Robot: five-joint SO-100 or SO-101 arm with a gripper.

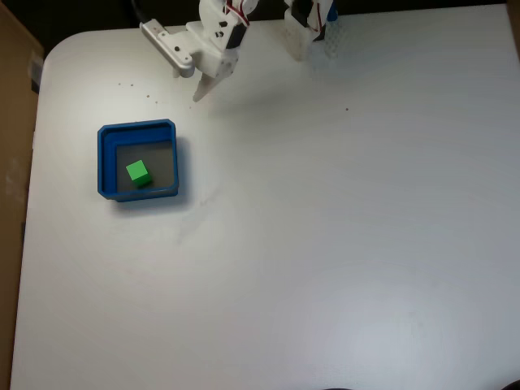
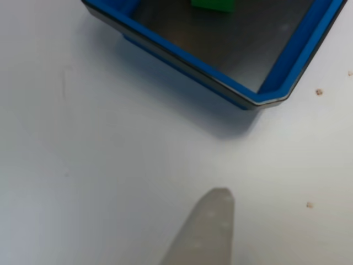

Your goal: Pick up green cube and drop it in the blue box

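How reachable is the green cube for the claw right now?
Probably reachable: the green cube lies uncovered inside the blue box, open from above, and the claw hangs nearby with bare table between; only the box walls limit sideways approaches.

The fixed view looks straight down on the whole tabletop (image 1: 325, 244). The other view, probably wrist-mounted, sits low and close; both share the box (image 1: 104, 158) (image 2: 298, 58).

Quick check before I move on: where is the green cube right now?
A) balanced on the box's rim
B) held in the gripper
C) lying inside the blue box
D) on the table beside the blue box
C: the green cube rests on the grey floor within the walls of the blue box, while the gripper is off to the side, holding nothing.
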